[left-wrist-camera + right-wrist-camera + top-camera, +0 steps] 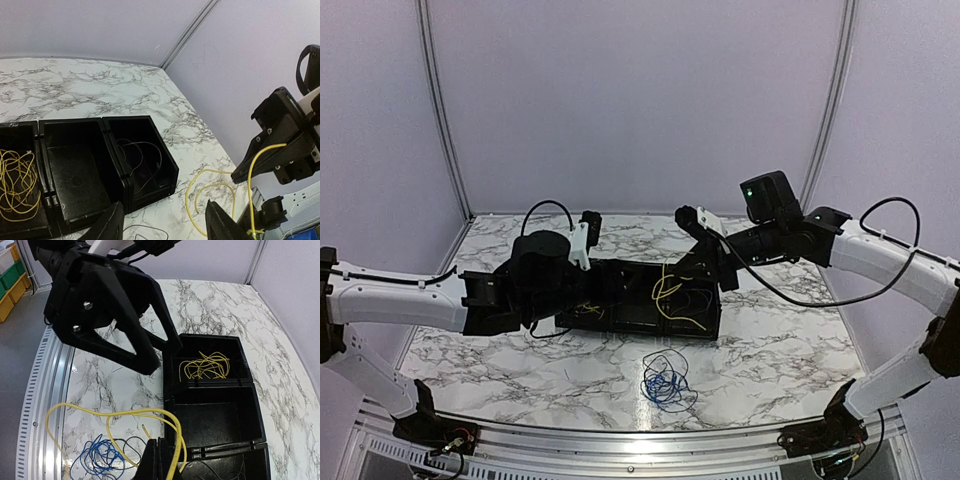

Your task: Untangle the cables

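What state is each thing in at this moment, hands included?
Tray: middle bin empty.
Yellow wire: gripped, hanging in loops.
Right hand: shut on the yellow wire.
Left hand: open, holding nothing.
Yellow bundle: loose in one end bin of the tray.
Black wire: in the other end bin.
Blue wires: tangled heap on the table, outside the tray.

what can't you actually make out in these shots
- Top view: the left arm covers much of the black tray's left end, hiding what lies there.
- Right wrist view: the blue cables are cut off by the bottom edge.
- Left wrist view: the yellow cable runs off the bottom edge, so its end is unseen; the dark wires in the tray are too thin to count.
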You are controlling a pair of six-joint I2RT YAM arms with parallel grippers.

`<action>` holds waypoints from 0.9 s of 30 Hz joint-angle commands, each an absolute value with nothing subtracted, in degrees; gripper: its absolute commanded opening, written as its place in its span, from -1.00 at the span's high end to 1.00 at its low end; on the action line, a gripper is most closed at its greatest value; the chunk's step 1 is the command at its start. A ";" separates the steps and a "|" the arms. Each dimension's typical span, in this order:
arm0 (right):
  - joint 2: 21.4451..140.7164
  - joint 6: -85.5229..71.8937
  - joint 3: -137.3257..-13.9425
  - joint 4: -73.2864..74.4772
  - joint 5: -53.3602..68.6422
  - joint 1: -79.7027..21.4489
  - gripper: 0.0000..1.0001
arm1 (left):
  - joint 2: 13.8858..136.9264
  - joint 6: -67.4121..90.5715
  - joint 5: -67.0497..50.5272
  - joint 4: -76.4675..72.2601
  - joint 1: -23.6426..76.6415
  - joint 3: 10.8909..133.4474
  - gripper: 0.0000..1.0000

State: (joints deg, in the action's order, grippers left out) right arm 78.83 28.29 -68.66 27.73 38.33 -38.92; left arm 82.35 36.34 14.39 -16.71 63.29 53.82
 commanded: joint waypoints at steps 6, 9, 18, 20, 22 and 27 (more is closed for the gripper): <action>77.17 29.69 -69.00 28.13 39.80 -38.75 1.00 | 91.26 41.84 -3.17 -23.12 60.11 59.73 0.08; 77.01 29.88 -68.91 28.06 39.99 -38.72 1.00 | 94.33 42.80 -6.48 -23.18 60.09 61.67 0.16; 76.35 30.18 -68.47 28.19 39.90 -38.80 1.00 | 101.19 45.22 -10.52 -23.12 60.03 64.86 0.28; 76.16 30.09 -69.09 28.64 40.53 -38.83 1.00 | 102.30 45.83 -9.52 -23.12 59.82 64.53 0.32; 76.09 29.94 -70.65 29.86 42.19 -38.80 1.00 | 103.78 46.23 -8.33 -23.12 59.41 63.94 0.40; 75.94 29.09 -77.89 33.82 46.45 -38.27 1.00 | 106.94 47.28 -6.20 -23.12 58.80 62.17 0.59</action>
State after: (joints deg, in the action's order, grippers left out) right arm 77.65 29.61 -70.67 30.98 41.65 -38.89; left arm 104.66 46.30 -7.79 -22.17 59.51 63.22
